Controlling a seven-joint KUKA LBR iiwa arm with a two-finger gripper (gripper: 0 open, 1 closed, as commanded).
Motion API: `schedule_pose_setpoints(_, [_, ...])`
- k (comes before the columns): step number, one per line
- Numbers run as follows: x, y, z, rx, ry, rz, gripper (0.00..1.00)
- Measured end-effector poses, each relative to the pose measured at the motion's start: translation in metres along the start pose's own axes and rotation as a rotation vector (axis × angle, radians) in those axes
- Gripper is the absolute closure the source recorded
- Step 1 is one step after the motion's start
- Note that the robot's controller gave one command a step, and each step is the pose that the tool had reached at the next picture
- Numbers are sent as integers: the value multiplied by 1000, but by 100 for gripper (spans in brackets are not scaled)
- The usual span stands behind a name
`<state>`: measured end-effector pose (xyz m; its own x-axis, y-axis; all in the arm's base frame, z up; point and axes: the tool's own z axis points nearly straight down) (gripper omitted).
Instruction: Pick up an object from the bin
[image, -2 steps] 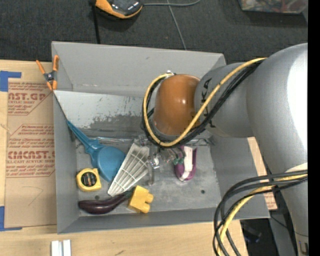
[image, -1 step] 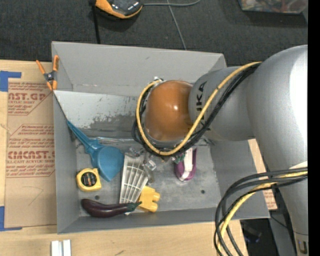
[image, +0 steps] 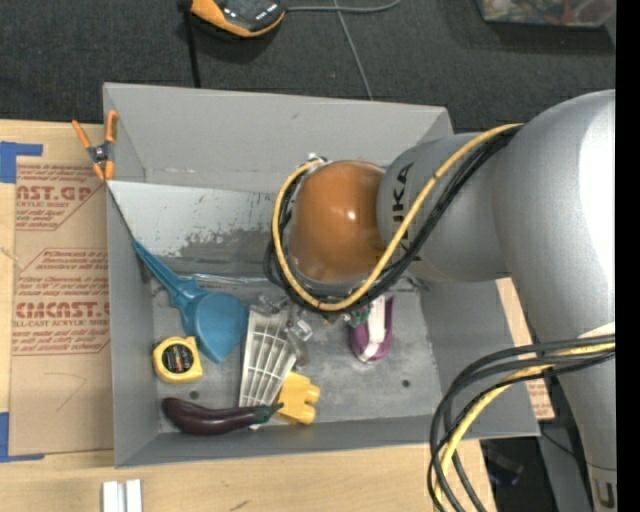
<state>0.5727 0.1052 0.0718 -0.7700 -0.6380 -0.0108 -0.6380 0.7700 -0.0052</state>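
The white slatted tool (image: 265, 358) lies mid-floor in the bin (image: 410, 385). Its long axis runs from just below the pincer (image: 294, 325) toward the front wall, where a yellow block (image: 297, 399) touches its end. The pincer is over the tool's upper end, half hidden under the orange cover (image: 335, 230), and I cannot tell whether it is open or closed. A blue scoop (image: 218, 322) lies just beside the tool on the left. A purple-white thing (image: 372, 332) lies apart on the right. The floor there is flat, but I judge the room to be narrow.
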Motion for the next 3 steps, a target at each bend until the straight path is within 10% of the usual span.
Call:
schedule_pose_setpoints(2, [2,-9,-19,-1,-2,-3,100])
schedule_pose_setpoints(3, [-31,11,-57,-4,-2,-703,100])
